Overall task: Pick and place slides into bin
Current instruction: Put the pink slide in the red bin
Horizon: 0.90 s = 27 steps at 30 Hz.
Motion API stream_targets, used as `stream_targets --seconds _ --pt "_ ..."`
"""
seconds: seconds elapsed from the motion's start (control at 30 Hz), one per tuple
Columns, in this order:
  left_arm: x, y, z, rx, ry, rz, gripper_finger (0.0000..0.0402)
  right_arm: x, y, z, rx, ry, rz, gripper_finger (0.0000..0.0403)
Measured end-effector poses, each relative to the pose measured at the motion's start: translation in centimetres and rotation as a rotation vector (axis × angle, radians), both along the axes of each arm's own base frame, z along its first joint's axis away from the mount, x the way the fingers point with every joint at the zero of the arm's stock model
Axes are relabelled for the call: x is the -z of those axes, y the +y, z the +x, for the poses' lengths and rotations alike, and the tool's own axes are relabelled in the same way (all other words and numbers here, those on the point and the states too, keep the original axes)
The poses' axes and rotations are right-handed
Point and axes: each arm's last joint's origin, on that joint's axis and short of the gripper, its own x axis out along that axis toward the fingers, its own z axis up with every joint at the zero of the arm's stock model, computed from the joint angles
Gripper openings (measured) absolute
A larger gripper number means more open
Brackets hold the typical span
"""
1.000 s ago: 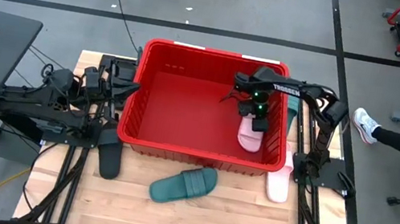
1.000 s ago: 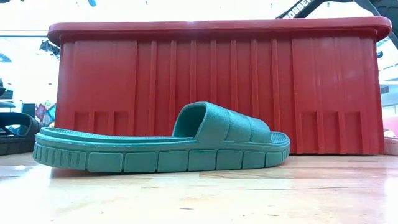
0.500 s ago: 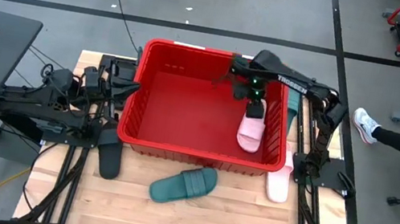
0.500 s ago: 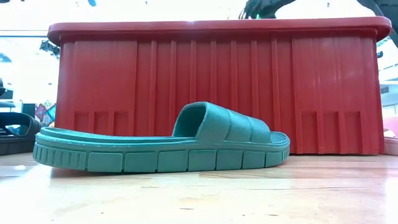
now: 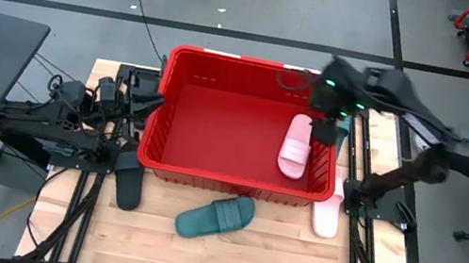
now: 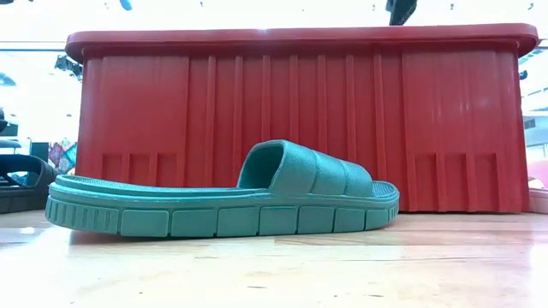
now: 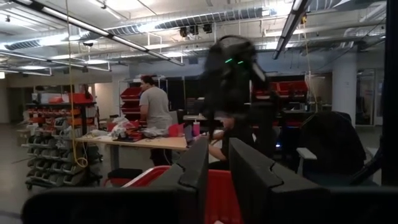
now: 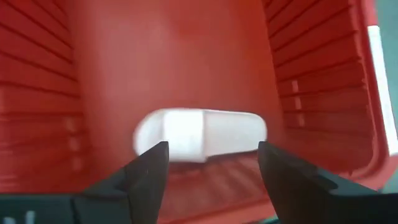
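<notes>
Done: one pale pink slide lies inside the red bin, near its right wall.
Left: teal slide on the table in front of the bin; second pink slide off the bin's front right corner; black slide by its front left corner.
Right gripper: above the bin's right side, over the binned slide, fingers spread wide, holding nothing.
Left gripper: parked off the bin's left wall, fingers a narrow gap apart, empty.
</notes>
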Motion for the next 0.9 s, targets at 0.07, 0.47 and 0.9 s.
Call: stream_targets --seconds 0.07,0.47,0.9 --pt "0.0 0.0 0.0 -0.003 -0.001 -0.001 0.0079 -1.2 1.8 -2.0 0.041 -0.079 -0.004 0.0248" --pt "0.0 0.0 0.0 -0.003 -0.001 0.0 0.0099 1.6 7.0 -10.1 0.206 -0.179 0.118 0.0243" --pt "0.0 0.0 0.0 0.022 -0.02 -0.069 0.0103 8.7 7.7 -11.5 0.134 0.034 0.204 0.0242"
